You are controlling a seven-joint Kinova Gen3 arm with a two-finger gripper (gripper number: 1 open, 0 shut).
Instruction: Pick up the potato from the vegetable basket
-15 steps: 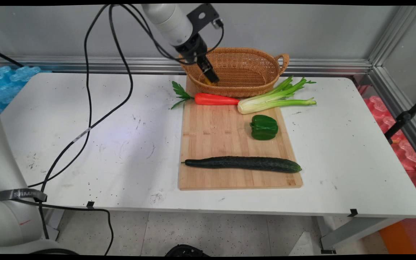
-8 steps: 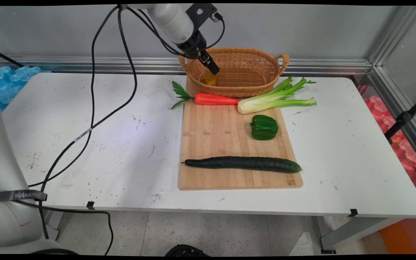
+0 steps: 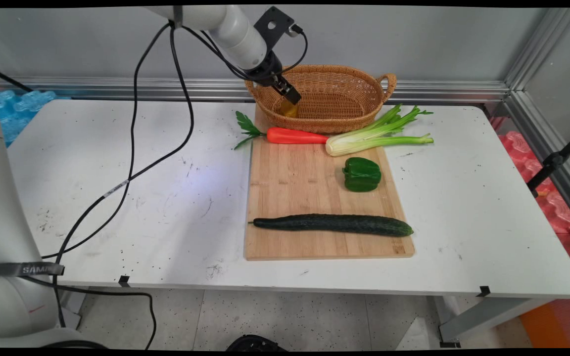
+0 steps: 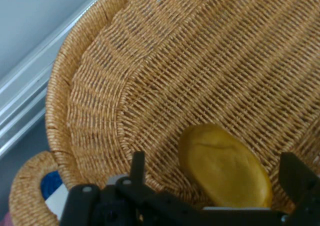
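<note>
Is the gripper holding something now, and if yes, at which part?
Nothing is held. The gripper is open above the yellow potato, which lies in the basket.

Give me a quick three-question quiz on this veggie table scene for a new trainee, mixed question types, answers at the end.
1. True or false: the yellow-brown potato lies inside the oval woven wicker basket.
2. Which item lies nearest the near edge of the rectangular bamboo cutting board? A) orange carrot with green leaves B) long dark green cucumber C) green bell pepper
3. Fill in: the black two-finger gripper hangs over the basket's ____ end, as the main view shows it.

Key
1. True
2. B
3. Left; the fingers stand apart on either side of the potato, not clamped on it.
</note>
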